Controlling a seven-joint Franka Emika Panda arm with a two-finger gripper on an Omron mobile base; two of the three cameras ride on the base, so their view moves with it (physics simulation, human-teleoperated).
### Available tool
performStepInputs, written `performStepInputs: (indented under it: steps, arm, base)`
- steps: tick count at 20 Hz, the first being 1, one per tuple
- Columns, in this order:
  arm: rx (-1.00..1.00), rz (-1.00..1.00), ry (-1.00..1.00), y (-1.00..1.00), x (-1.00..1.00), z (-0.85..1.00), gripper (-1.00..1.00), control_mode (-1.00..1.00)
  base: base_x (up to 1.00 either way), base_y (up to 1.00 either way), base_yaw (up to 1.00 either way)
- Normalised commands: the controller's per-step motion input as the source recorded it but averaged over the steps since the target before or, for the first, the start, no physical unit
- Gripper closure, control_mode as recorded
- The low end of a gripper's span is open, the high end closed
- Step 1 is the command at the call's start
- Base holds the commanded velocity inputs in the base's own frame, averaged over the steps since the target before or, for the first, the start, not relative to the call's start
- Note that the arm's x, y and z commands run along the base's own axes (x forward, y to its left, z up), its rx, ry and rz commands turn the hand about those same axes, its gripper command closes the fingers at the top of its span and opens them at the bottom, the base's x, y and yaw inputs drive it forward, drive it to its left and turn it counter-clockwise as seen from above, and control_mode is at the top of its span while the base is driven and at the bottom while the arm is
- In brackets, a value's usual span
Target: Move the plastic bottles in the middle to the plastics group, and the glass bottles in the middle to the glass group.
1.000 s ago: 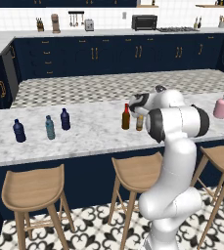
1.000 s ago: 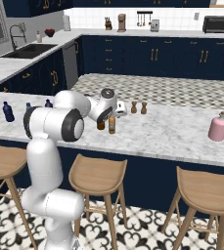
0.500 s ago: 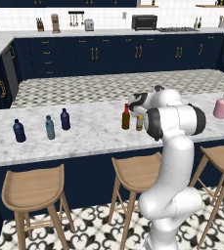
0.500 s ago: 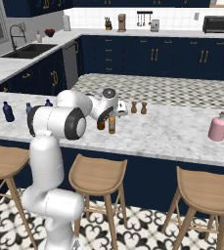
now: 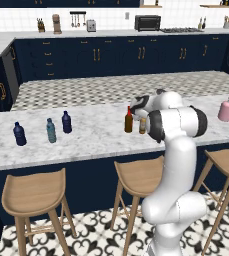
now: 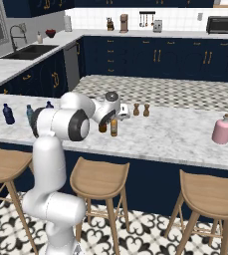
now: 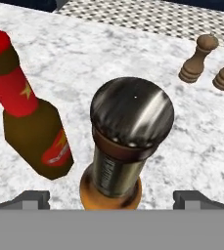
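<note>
both open jaws flank the upright amber bottle (image 7: 121,161).

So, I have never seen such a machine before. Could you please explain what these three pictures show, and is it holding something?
It is a white robot arm in a computer-drawn kitchen. Two pictures come from cameras behind the arm, one on its left and one on its right, looking over it at the marble counter. The third comes from a camera on the hand, looking down along the end effector.

On the counter stand two dark blue bottles, a paler teal bottle, a dark bottle with a red cap, an amber bottle with a metal cap, two small wooden shakers and a pink bottle.

Nothing is held. The end effector is open, its two tips on either side of the amber bottle, below the top of its cap.
</note>
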Motion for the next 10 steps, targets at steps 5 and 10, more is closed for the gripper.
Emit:
performStepInputs:
  steps: [5,10]
  arm:
    - [0.00,0.00,0.00,0.00,0.15,-0.04,-1.00,-1.00]
    - [0.00,0.00,0.00,0.00,0.11,-0.11,-1.00,-1.00]
  base:
    - [0.00,0.00,0.00]
    - [0.00,0.00,0.00]
